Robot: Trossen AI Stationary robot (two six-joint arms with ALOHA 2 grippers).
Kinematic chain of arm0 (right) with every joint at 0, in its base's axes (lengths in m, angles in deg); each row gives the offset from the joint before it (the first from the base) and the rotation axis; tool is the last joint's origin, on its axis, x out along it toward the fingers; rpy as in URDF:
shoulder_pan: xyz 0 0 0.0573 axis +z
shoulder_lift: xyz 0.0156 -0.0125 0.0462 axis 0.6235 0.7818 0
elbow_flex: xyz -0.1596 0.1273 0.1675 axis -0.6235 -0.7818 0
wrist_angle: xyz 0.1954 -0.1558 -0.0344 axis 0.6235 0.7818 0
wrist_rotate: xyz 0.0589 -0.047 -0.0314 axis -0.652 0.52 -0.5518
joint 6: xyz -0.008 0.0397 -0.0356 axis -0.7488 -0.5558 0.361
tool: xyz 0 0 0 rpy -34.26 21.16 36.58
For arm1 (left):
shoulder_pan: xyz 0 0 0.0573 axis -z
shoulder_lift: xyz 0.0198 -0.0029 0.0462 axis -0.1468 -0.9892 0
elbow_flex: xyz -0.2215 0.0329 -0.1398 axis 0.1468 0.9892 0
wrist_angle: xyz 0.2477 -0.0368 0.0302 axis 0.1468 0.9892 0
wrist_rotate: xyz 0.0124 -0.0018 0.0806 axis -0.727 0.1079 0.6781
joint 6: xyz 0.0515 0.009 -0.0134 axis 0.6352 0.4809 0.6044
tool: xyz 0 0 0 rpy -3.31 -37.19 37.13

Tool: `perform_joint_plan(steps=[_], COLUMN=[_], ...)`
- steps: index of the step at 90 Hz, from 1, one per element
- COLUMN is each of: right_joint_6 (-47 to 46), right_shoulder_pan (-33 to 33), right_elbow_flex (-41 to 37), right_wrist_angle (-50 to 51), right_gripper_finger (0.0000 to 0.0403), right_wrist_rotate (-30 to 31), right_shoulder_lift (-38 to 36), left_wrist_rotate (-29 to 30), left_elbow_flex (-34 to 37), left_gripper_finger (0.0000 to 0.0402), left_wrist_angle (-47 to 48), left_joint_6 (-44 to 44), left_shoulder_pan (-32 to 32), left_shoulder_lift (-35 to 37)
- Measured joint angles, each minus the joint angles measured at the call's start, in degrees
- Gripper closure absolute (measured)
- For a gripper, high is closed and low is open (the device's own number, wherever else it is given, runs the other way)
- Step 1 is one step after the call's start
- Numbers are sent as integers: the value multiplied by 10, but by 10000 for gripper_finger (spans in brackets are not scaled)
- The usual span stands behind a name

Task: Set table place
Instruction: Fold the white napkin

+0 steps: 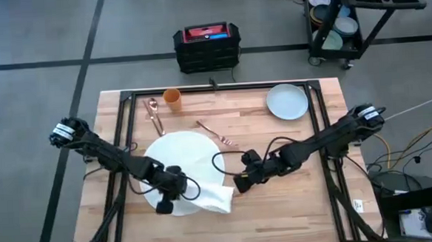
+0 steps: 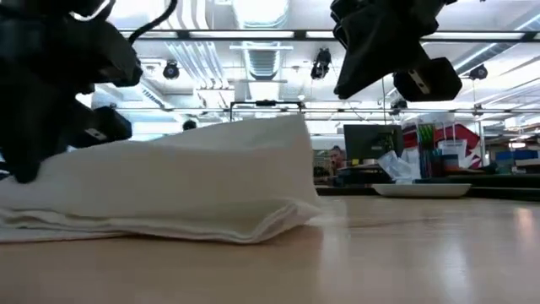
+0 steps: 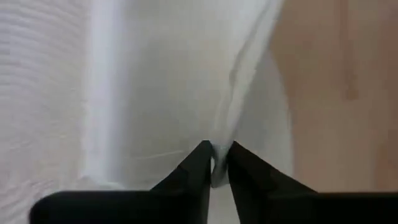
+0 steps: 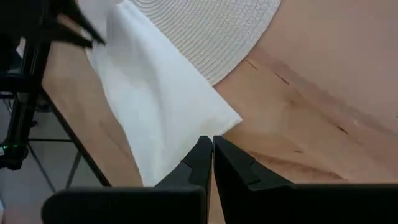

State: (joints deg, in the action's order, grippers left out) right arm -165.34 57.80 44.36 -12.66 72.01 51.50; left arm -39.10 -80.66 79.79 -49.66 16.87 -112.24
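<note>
Left gripper (image 3: 214, 163) is pinching the edge of a white cloth napkin (image 1: 214, 195), its fingers nearly shut on a thin fold, at the near side of the round white mat (image 1: 179, 154) lying mid-table (image 1: 280, 214). Right gripper (image 4: 208, 155) is hovering just beside the napkin's other corner with its fingers closed and holding nothing, as far as I am seeing. I am judging the napkin to be light, soft and floppy, so I am planning to take it by corners or a folded edge, since it is liable to sag and unfold.
</note>
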Motion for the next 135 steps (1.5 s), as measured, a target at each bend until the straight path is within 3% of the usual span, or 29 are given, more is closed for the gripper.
perform_joint_plan(steps=[21,58,70,79,90,105,120,135], right_joint_6=[2,-11,-14,-30,-86,-247,-316,-338], right_shoulder_pan=[0,0,2,10,25,45,44,41], right_elbow_flex=[0,0,-5,-6,-6,-7,-7,-7], right_wrist_angle=[0,28,53,50,40,-57,-135,-154], right_gripper_finger=[403,401,368,323,262,202,178,180], right_wrist_rotate=[0,-15,-45,-50,-38,19,56,60], right_shoulder_lift=[0,0,1,11,38,82,121,145], left_wrist_rotate=[81,-26,-21,31,107,130,131,131], left_elbow_flex=[-31,-33,-33,-33,-33,-33,-32,-31], left_gripper_finger=[293,182,145,127,119,125,138,149], left_wrist_angle=[46,62,117,176,231,240,237,235], left_joint_6=[17,-93,-124,-125,-127,-144,-133,-96], left_shoulder_pan=[0,0,1,1,-4,-21,-35,-39], left_shoulder_lift=[18,49,86,116,146,167,162,140])
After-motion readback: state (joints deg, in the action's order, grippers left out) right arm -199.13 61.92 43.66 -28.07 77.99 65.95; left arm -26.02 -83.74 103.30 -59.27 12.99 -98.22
